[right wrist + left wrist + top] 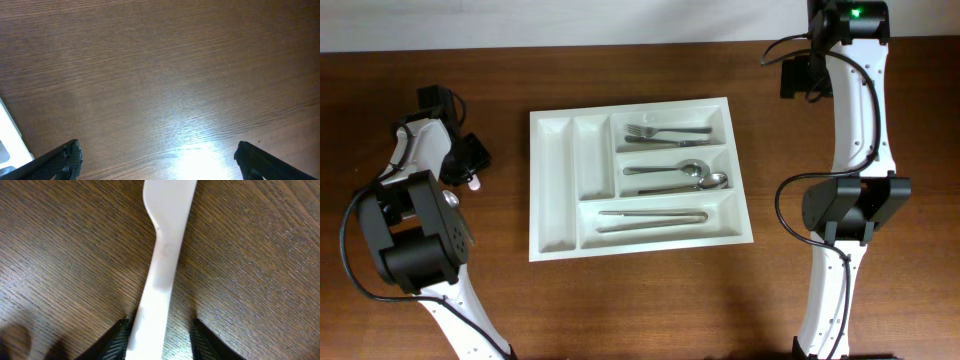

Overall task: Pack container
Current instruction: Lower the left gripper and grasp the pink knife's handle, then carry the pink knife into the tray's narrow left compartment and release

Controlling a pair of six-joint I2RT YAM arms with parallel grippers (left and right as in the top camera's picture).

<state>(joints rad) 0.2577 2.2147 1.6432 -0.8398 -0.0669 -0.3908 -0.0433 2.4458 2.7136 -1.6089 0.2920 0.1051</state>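
The container [552, 190], a big white five-compartment tray, lies at mid-table. It holds metal forks [665, 132], spoons [680, 175] and knives [650, 218] in its three long slots. A white plastic utensil [165, 260] lies on the wood left of the tray, and only its tip [475, 184] shows from overhead. My left gripper [159, 326] straddles the utensil's handle. The left finger [120, 335] touches the handle, while a gap remains at the right finger [200, 337]. Far right, my right gripper [157, 150] hangs wide open over bare wood, holding nothing.
The tray's two narrow upright compartments [588, 155] hold nothing. A corner of the tray [7, 132] shows at the left edge of the right wrist view. The right arm's base [845, 205] stands right of the tray.
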